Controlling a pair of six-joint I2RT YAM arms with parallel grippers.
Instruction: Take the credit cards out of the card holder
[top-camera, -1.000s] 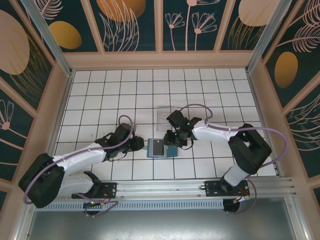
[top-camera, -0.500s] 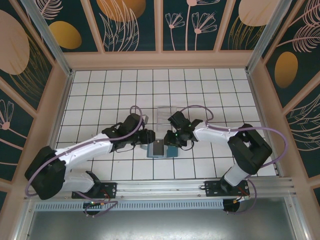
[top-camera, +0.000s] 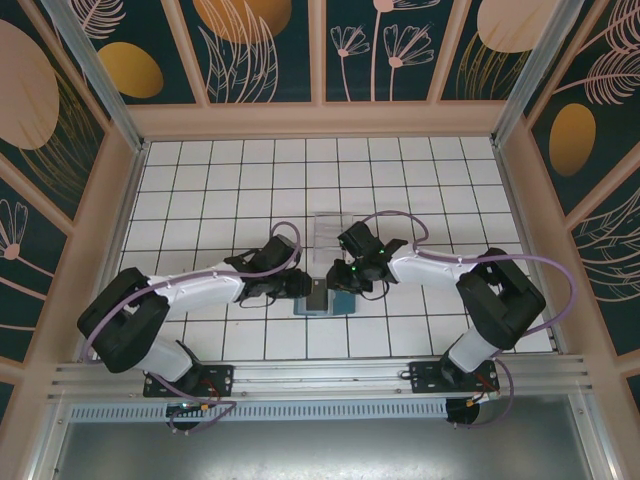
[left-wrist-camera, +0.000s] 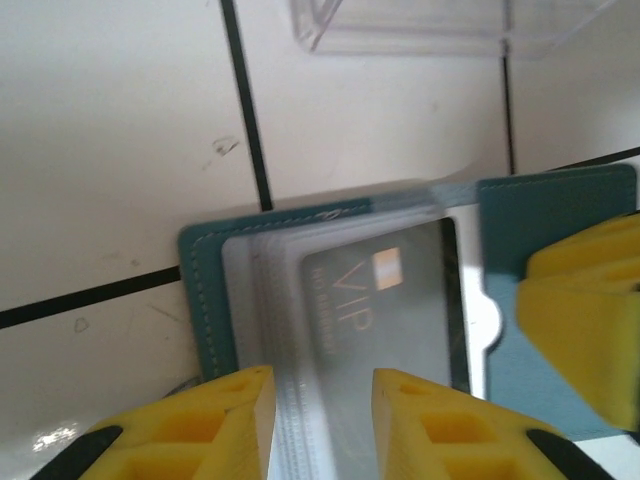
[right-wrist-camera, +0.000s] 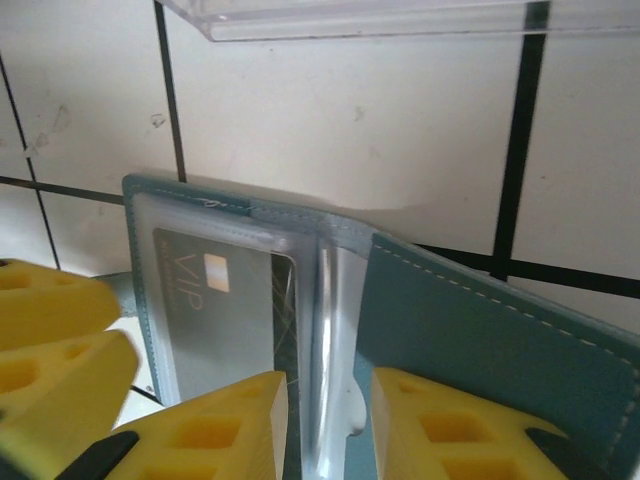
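The teal card holder (top-camera: 322, 299) lies open on the tiles between both grippers. A blackish credit card (left-wrist-camera: 400, 300) marked VIP sits inside it under a clear sleeve, also seen in the right wrist view (right-wrist-camera: 215, 310). My left gripper (left-wrist-camera: 322, 385) hovers over the holder's left half (left-wrist-camera: 205, 290), its jaws apart astride the sleeve edges. My right gripper (right-wrist-camera: 328, 390) has its jaws apart on either side of an upright clear sleeve, beside the raised teal flap (right-wrist-camera: 480, 330). A right finger (left-wrist-camera: 590, 300) rests on the holder's right half. The pale card is hidden.
A clear plastic tray (top-camera: 333, 232) stands just beyond the holder, its edge close in the left wrist (left-wrist-camera: 430, 25) and right wrist (right-wrist-camera: 370, 15) views. White tiled floor surrounds it, walled in by wooden panels (top-camera: 320, 118).
My left arm has swung right and forward, bringing its gripper from the holder's left side onto it. The right gripper has barely shifted at the holder's right half.
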